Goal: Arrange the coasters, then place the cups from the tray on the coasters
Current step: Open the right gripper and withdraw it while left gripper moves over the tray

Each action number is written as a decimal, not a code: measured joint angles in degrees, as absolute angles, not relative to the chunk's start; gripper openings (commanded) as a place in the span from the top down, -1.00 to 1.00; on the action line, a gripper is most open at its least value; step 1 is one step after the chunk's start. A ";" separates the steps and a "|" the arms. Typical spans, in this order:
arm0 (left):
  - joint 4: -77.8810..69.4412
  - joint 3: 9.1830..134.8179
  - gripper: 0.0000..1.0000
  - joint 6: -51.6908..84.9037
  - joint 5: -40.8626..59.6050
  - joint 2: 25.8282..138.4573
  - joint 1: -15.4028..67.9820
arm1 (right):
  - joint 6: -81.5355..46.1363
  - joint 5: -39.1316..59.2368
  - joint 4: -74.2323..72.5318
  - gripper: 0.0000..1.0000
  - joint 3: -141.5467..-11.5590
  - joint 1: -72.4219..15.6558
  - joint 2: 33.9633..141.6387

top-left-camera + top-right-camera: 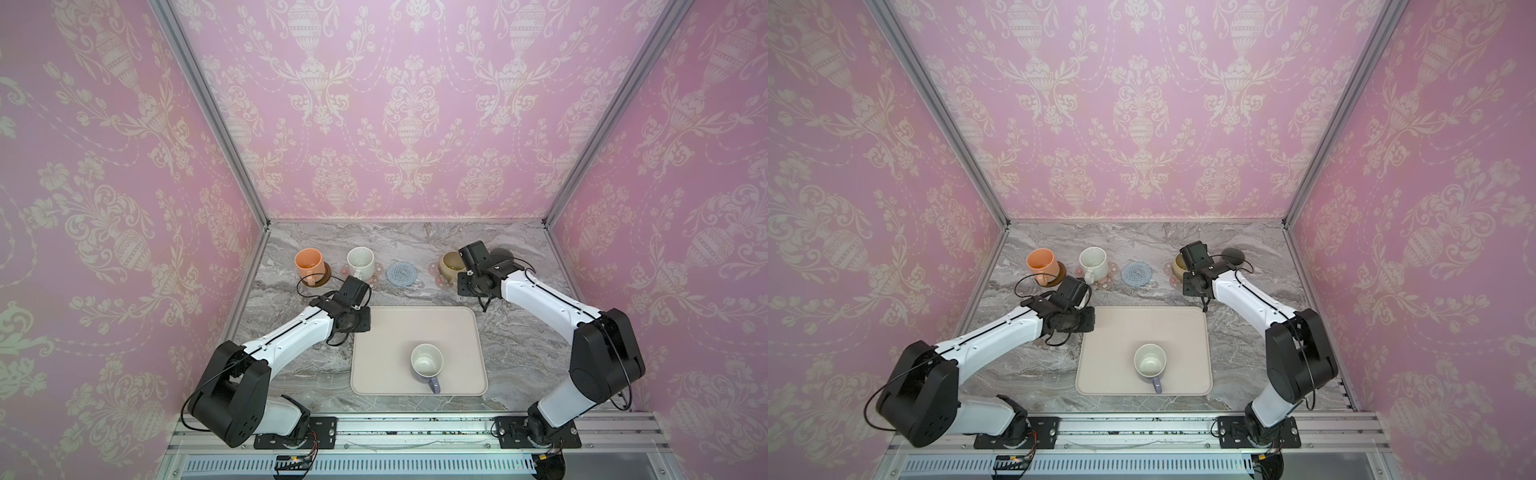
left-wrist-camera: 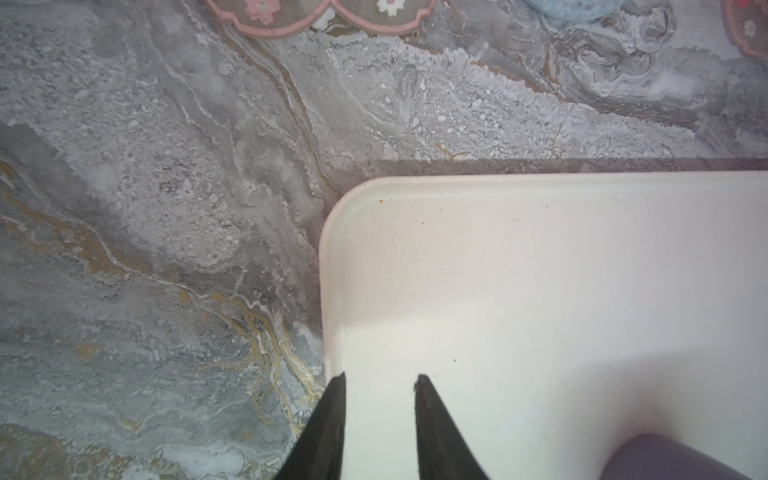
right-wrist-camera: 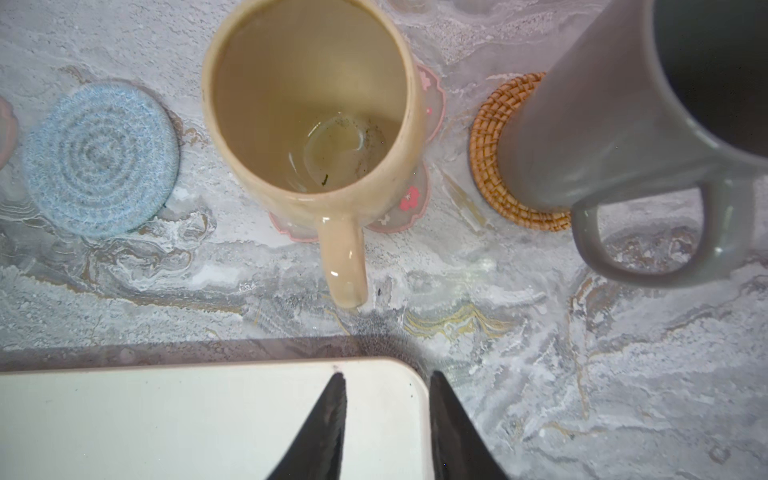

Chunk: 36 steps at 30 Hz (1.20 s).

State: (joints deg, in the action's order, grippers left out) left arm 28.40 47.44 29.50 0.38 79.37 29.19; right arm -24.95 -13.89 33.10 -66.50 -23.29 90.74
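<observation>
Left gripper (image 2: pixel 380 378): jaws slightly apart, empty, over far-left corner of tray (image 1: pixel 376 353).
Right gripper (image 3: pixel 387 374): jaws apart, empty, above tray's far-right corner.
Lavender mug (image 1: pixel 427 361) alone on tray, upright, handle toward robot base.
Row at back of counter (image 1: pixel 519 353), left to right:
- orange mug (image 1: pixel 309 264) on dark brown coaster (image 1: pixel 323 279)
- speckled white mug (image 1: pixel 360 262) on flower coaster (image 2: pixel 270 18)
- blue crocheted coaster (image 1: pixel 402 273), uncovered
- beige mug (image 3: pixel 311 104) on second flower coaster (image 3: pixel 409 203)
- dark grey mug (image 3: pixel 602 124) on rattan coaster (image 3: pixel 490 166)
</observation>
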 measured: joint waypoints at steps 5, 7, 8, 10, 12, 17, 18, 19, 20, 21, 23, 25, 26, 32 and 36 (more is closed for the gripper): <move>29.87 47.22 0.36 29.65 0.91 77.47 31.03 | -26.20 -13.50 33.65 0.28 -60.71 -24.27 85.08; 30.50 46.98 0.36 29.71 0.99 76.69 31.79 | -26.98 -13.30 33.71 0.29 -58.61 -25.21 82.78; 30.92 46.78 0.37 29.76 1.04 76.25 32.18 | -27.24 -13.28 33.82 0.29 -57.65 -25.82 81.69; 31.73 46.39 0.36 30.02 1.13 75.42 33.04 | -27.90 -13.26 33.91 0.29 -56.10 -27.18 79.92; 32.51 45.91 0.37 30.35 1.17 74.63 34.04 | -28.75 -13.28 34.13 0.29 -54.57 -29.10 78.48; 33.91 45.17 0.38 31.00 1.91 73.95 36.97 | -30.41 -12.60 35.03 0.29 -51.81 -33.93 77.36; 34.15 45.04 0.38 31.03 2.50 73.95 37.74 | -30.76 -12.23 35.18 0.29 -51.22 -34.72 77.17; 34.33 44.97 0.38 31.11 2.87 73.95 38.26 | -31.07 -11.92 35.24 0.30 -50.72 -35.22 76.95; 34.50 44.84 0.39 31.20 3.40 73.95 38.89 | -31.40 -11.57 35.38 0.29 -50.15 -35.66 76.64; 34.72 44.77 0.40 31.27 3.97 73.95 39.53 | -31.62 -11.16 35.46 0.29 -49.60 -35.97 76.27; 35.03 44.71 0.40 31.46 4.91 73.95 40.56 | -31.81 -10.63 35.48 0.29 -48.88 -36.29 75.68; 35.00 44.69 0.41 31.59 6.15 73.95 41.60 | -32.01 -10.02 35.40 0.29 -48.18 -36.53 75.22; 34.98 44.66 0.41 31.64 6.98 73.95 42.24 | -32.14 -9.52 35.42 0.29 -47.81 -36.53 75.05; 32.32 43.90 0.42 32.67 13.76 74.17 45.78 | -32.95 -6.57 35.14 0.30 -45.54 -37.65 74.87; 30.24 43.18 0.43 33.58 18.24 75.57 46.85 | -33.10 -5.08 34.87 0.29 -44.86 -38.70 74.87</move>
